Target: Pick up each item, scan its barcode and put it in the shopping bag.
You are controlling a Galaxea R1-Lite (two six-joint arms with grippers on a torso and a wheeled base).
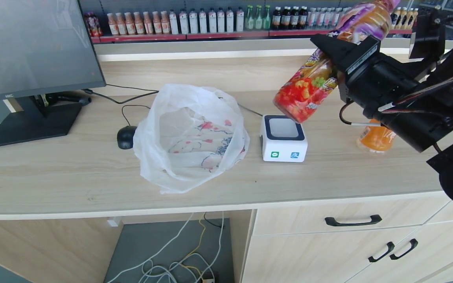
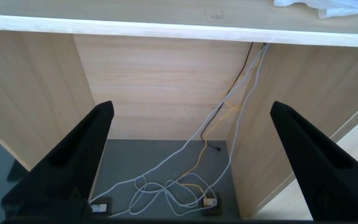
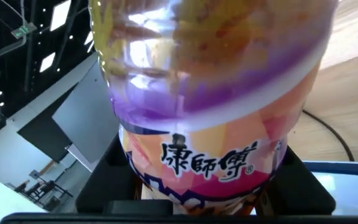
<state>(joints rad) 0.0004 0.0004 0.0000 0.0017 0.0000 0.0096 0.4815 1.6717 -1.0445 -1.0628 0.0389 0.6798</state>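
So the right gripper [image 1: 342, 49] is clamped round a mixed-fruit drink bottle [image 1: 307, 88], which is tilted with its base just above the barcode scanner [image 1: 283, 137]; looks like the scan step for this one, bagging not yet done; the shopping bag [image 1: 191, 133] sits open just left of the scanner, contents hard to tell; an orange drink bottle [image 1: 376, 139] stands right of the scanner, probably next in line; the left gripper [image 2: 191, 109] hangs spread wide and empty, lower than the scanner, in front of the counter [image 2: 166, 25].

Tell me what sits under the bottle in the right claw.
The white scanner sits on the counter below the base of the tilted bottle. That base hides the scanner's far corner.
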